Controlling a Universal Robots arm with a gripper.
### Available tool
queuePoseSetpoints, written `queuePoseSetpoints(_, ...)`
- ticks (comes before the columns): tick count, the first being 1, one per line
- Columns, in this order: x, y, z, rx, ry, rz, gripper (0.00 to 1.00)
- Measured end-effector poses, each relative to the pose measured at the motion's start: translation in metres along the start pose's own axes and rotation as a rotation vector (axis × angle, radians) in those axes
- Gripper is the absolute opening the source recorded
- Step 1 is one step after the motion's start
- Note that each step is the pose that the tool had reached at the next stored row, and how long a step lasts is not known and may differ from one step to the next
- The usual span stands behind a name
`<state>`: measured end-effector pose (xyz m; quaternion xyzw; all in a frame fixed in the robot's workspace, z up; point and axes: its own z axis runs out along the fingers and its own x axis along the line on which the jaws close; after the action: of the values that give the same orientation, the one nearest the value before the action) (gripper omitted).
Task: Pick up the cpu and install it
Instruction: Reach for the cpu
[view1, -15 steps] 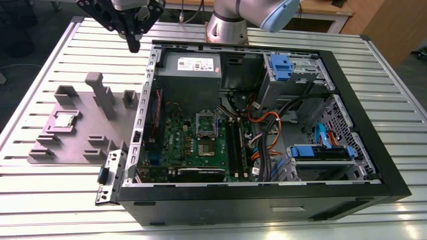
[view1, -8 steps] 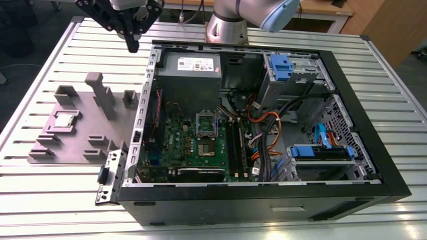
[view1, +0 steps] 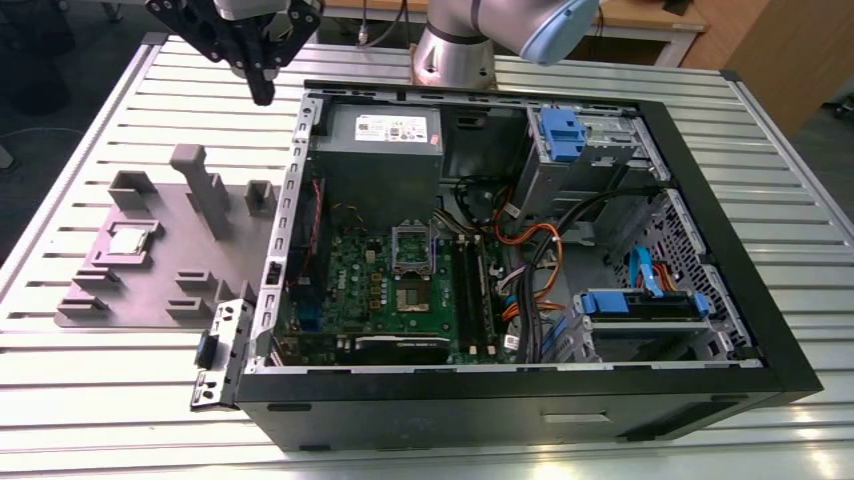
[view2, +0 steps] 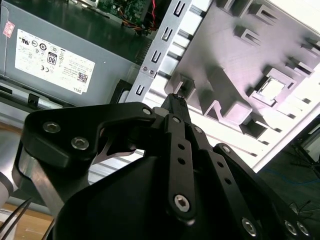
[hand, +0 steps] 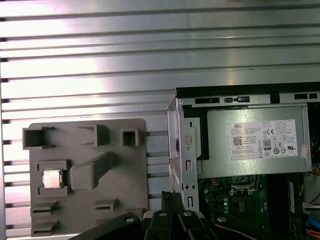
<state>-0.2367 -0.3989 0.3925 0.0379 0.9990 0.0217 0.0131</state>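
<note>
The cpu (view1: 130, 242) is a small silver square lying in a recess of the grey fixture plate (view1: 147, 290), at the exterior view's left, outside the computer case. It is also seen as the cpu (hand: 51, 178) in the first wrist view and the cpu (view2: 272, 89) in the second. My gripper (view1: 263, 92) hangs high above the table near the case's far left corner, well apart from the chip. Its black fingers (view2: 176, 125) meet at the tip, shut on nothing. Inside the case, the motherboard socket (view1: 414, 295) lies bare, with its hinged silver frame (view1: 410, 242) swung open.
The open black computer case (view1: 747, 330) takes up the middle and right of the slatted metal table (view1: 80, 400). A grey power supply box (view1: 380, 140) with a white label sits at its far end. Upright grey posts (view1: 200, 190) rise from the fixture plate near the chip.
</note>
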Motion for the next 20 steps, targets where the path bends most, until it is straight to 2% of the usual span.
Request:
queuePoseSetpoints(10,0.0045,-0.0003,-0.0001,0.0000,0.0000,0.000,0.11)
queuePoseSetpoints(18,0.0057,-0.0004,-0.0001,-0.0001,0.0000,0.000,0.11)
queuePoseSetpoints(20,0.0089,-0.0007,-0.0002,0.0000,-0.0001,0.000,0.11)
